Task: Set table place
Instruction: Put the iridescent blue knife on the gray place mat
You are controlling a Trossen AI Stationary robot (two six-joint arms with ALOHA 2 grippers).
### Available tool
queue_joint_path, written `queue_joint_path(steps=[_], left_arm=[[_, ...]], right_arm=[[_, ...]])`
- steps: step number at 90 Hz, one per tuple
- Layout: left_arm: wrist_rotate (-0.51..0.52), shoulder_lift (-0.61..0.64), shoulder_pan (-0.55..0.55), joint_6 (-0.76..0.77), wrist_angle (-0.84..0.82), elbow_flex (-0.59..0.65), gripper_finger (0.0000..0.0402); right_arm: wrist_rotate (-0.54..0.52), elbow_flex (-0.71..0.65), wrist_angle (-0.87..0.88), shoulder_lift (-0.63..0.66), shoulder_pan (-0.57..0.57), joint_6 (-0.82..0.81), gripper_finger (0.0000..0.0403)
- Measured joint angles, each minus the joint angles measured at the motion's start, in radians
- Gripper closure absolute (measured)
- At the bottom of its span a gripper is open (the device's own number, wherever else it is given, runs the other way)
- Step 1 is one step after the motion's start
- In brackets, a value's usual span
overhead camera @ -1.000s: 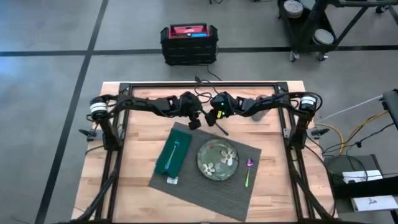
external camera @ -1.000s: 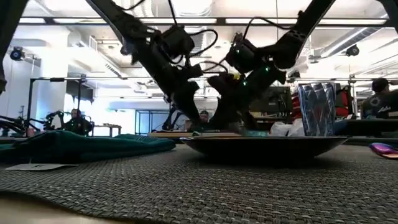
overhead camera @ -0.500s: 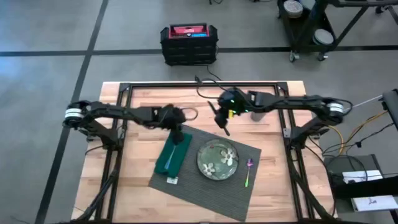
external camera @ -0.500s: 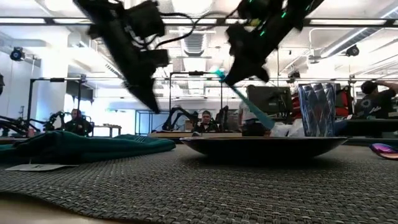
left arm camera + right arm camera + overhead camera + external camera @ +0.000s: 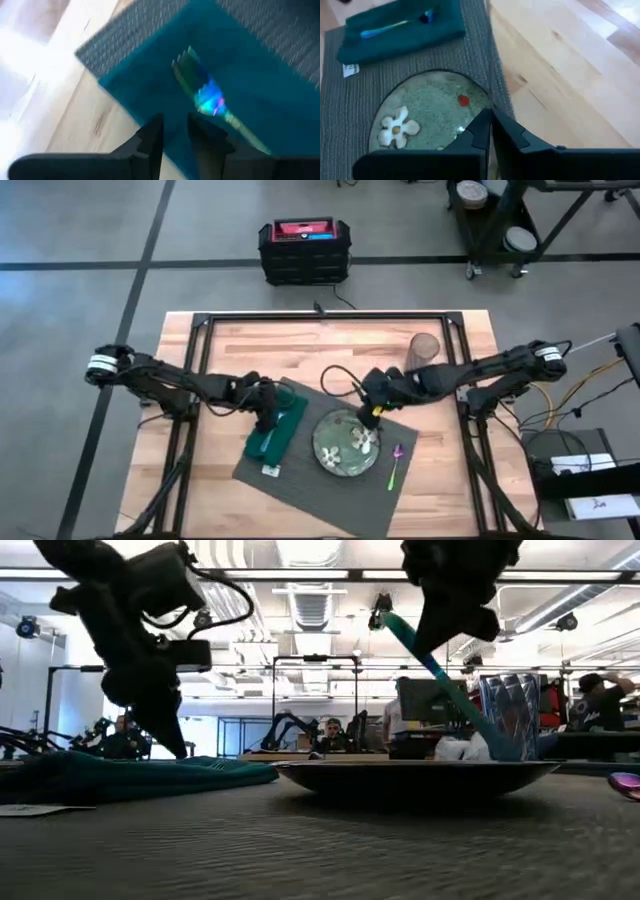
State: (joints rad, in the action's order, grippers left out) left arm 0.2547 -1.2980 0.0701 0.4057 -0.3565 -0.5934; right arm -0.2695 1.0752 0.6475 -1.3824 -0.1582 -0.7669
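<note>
Placemat, dark grey and ribbed, lies skewed on the near middle of the wooden table. On its left part rests a folded green napkin with a fork lying on top. A round plate with a flower pattern sits at the placemat's middle, and a spoon with a purple bowl lies on the mat just right of the plate. A ribbed glass tumbler stands on the bare wood, far right of the mat.

The left gripper reaches in from the left and hangs over the far left edge of the napkin; in its wrist view the two fingers stand a narrow gap apart with nothing between them, the fork lying beyond their tips. The right gripper comes in from the right and sits over the far right rim of the plate. Its fingers are pressed together on a slim teal-handled utensil, which slants down in the low view towards the plate's right side.

A black and red case stands on the floor beyond the table.
</note>
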Motion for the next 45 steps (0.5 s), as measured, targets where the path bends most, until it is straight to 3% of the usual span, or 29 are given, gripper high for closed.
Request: queue_joint_path(steps=[24, 45], left_arm=[[-0.047, 0.009, 0.01, -0.049, -0.013, -0.002, 0.0326], [-0.107, 0.009, 0.056, -0.143, -0.025, -0.035, 0.0326]], right_arm=[[-0.047, 0.001, 0.039, 0.043, -0.118, -0.105, 0.0403], [0.035, 0.001, 0.045, 0.073, -0.222, -0.193, 0.0403]])
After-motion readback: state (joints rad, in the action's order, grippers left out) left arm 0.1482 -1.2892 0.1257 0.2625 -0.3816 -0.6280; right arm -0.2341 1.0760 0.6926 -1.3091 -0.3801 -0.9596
